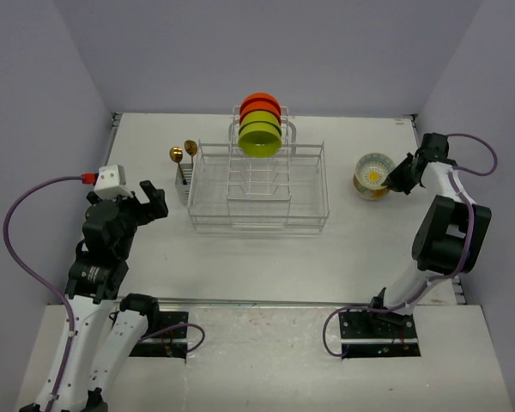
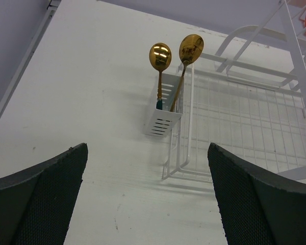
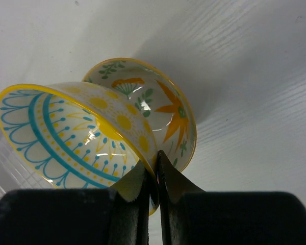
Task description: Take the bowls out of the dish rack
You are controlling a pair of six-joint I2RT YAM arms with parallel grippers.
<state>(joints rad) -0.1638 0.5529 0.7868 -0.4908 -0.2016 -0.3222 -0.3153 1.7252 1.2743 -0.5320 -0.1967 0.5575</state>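
The white wire dish rack (image 1: pixel 257 184) stands mid-table. Orange-red bowls (image 1: pixel 260 104) and lime-green bowls (image 1: pixel 259 137) stand on edge in its far dividers. To the right of the rack, my right gripper (image 1: pixel 396 178) is shut on the rim of a pale patterned bowl with a yellow centre (image 1: pixel 372 172). In the right wrist view, the gripper (image 3: pixel 157 163) pinches that blue-and-yellow bowl (image 3: pixel 76 135), which tilts over a second patterned bowl (image 3: pixel 166 109) on the table. My left gripper (image 1: pixel 150 204) is open and empty, left of the rack (image 2: pixel 245 117).
Two gold spoons (image 1: pixel 183 154) stand in a small white caddy (image 2: pixel 163 109) hung on the rack's left end. The left fingers (image 2: pixel 46 199) hover over bare table. Grey walls close in on the table's left, right and far sides.
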